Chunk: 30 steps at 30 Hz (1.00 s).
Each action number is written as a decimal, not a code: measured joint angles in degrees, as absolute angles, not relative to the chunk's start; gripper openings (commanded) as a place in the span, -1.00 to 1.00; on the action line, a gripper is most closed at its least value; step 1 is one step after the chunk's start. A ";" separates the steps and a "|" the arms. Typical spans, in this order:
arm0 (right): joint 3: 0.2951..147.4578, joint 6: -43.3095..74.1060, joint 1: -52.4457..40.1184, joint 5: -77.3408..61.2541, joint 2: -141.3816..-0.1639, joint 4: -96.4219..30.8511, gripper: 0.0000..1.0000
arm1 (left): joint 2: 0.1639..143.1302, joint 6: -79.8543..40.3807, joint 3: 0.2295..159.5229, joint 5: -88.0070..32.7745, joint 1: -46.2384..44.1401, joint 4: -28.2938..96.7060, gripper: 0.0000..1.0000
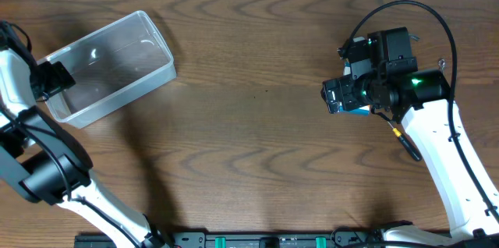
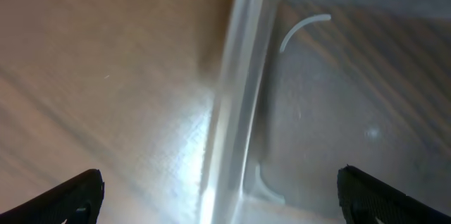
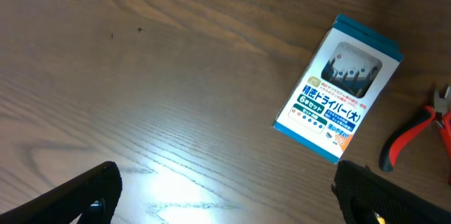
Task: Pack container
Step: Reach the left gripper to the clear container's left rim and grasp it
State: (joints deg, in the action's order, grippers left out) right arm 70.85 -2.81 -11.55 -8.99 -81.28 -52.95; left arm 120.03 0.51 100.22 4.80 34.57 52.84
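The clear plastic container (image 1: 117,65) lies empty at the table's upper left. My left gripper (image 1: 53,79) hovers over its left end. In the left wrist view the container's rim (image 2: 236,111) runs between the open fingers (image 2: 222,206), one finger outside the wall and one over the inside. My right gripper (image 1: 337,96) is open and empty above the wood at the right. A small blue-and-white screwdriver-set box (image 3: 338,90) lies just ahead and to the right of its fingers (image 3: 225,196). Overhead, only an edge of the box (image 1: 360,111) shows.
Red-handled pliers (image 3: 412,136) lie on the table right of the box. A dark-handled tool (image 1: 407,144) lies next to the right arm. The table's surface is brown wood (image 1: 257,147).
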 measured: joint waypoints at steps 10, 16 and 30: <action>70.85 -2.83 -11.55 -8.97 -81.28 -55.68 0.95 | 124.42 1.21 100.22 -0.19 34.57 49.32 0.26; 70.85 -3.01 -11.55 -8.97 -81.28 -56.69 0.91 | 124.40 1.21 100.22 -0.91 34.57 49.06 0.01; 70.85 -3.18 -11.55 -8.99 -81.28 -56.77 0.86 | 124.40 1.34 100.22 -1.13 34.57 50.65 -0.79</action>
State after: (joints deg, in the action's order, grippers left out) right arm 70.85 -3.18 -11.55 -8.99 -81.28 -56.77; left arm 124.40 1.34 100.22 -1.13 34.57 50.65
